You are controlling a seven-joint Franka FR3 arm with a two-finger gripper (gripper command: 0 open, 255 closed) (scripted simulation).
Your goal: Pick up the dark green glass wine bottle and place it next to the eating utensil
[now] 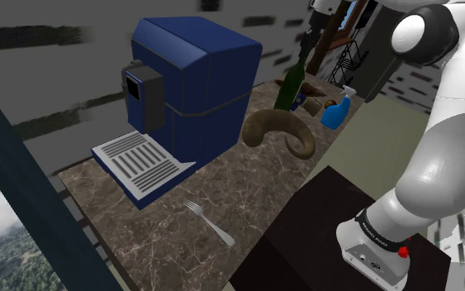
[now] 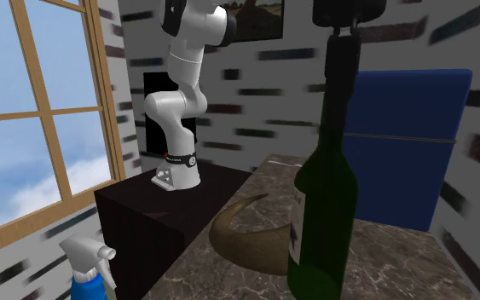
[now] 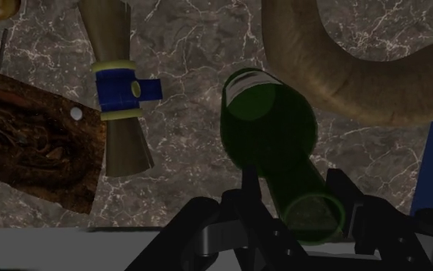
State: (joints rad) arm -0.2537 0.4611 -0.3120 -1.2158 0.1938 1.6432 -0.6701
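The dark green wine bottle [image 1: 291,85] [image 2: 323,213] [image 3: 272,123] stands upright at the far end of the marble counter, just behind a big brown curved horn [image 1: 276,132]. My black gripper [image 2: 342,41] [image 3: 295,183] comes down over the bottle's top. Its two fingers [image 3: 249,189] clasp the neck just under the mouth, one on each side. The fork [image 1: 210,221] lies on the counter near its front edge, in front of the blue machine and far from the bottle.
A large blue coffee machine [image 1: 191,87] [image 2: 408,149] with a white drip tray takes up the counter's middle. A blue spray bottle [image 1: 338,110] [image 2: 89,273] stands by the wine bottle. A tan roll with a blue band [image 3: 118,100] and a brown board [image 3: 30,138] lie close by.
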